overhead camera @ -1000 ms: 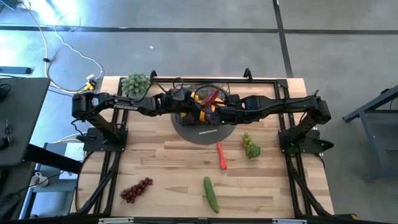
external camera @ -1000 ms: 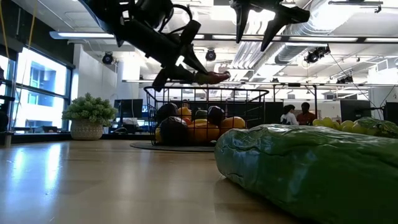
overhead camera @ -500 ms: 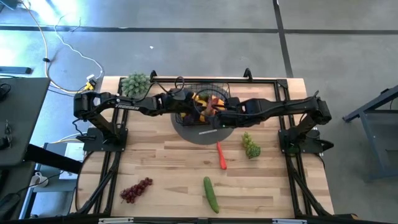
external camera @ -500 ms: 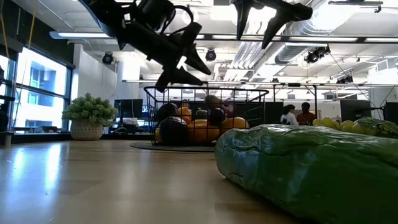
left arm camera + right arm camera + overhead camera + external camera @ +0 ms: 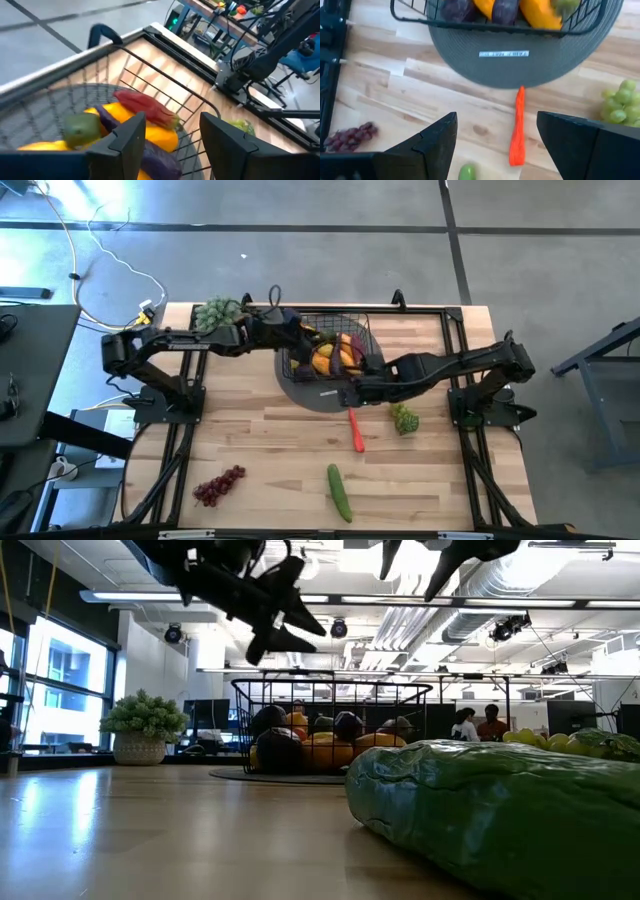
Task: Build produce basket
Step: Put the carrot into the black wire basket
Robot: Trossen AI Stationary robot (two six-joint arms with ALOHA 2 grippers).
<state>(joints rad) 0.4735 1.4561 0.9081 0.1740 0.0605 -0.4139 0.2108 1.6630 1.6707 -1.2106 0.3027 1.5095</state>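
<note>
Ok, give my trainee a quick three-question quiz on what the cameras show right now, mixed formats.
1. True or false: the basket stands on the grey disc.
2. Which lies nearest the disc: A) red chilli, B) purple grapes, C) cucumber?
3. Fill in: the right gripper, fingers open, hovers over the disc's ____ edge, holding nothing.

Key: 1 true; 2 A; 3 front.
</note>
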